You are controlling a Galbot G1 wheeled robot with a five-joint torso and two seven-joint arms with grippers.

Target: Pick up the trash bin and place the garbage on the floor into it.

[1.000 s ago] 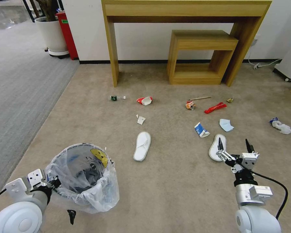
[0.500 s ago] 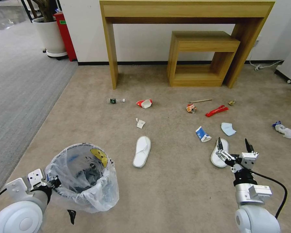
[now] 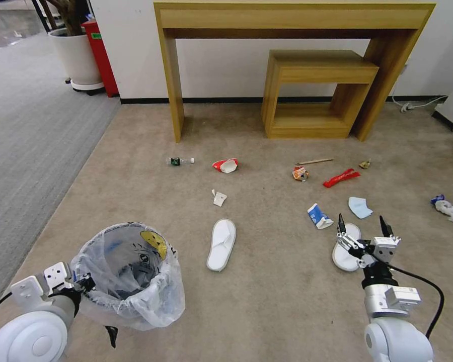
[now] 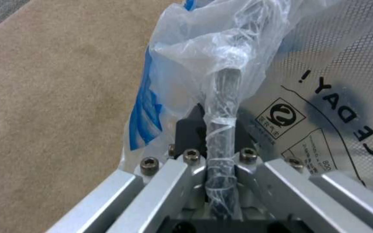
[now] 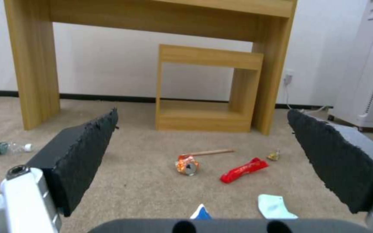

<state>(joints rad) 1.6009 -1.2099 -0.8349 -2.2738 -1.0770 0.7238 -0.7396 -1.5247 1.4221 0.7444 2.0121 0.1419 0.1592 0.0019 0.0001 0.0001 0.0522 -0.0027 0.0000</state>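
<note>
Plainly the right gripper (image 3: 363, 227) hangs with its jaws spread wide and nothing between them, well above the carpet, and right under and a little ahead of it lies a white slipper (image 3: 345, 247), the nearest of the garbage to it. That slipper's long axis runs roughly away from the robot, about in line with the gripper's reach, but only the left finger overlaps it; I judge a long drop would meet it, though the gripper hides part of it and its exact tilt is hard to read. Just beyond are a blue-white carton (image 3: 318, 216) to the gripper's left and a pale blue mask (image 3: 360, 207) straight ahead, both near enough to be brushed. Farther out lie a crushed orange can (image 5: 187, 164), a red wrapper (image 5: 243, 169) and a wooden stick (image 3: 314, 161); a white wad (image 3: 452, 211) sits well off to the right. The second slipper (image 3: 221, 244) lies well to the left, between the two arms, with a scrap (image 3: 219, 198), a red-white cup (image 3: 226, 165) and a tiny bottle (image 3: 180, 161) beyond it. The left gripper (image 4: 221, 152) is clenched on the bagged rim of the bin (image 3: 128, 276), held at the robot's left, well apart from the right gripper. Nothing blocks the floor (image 3: 277, 301) between them.
</note>
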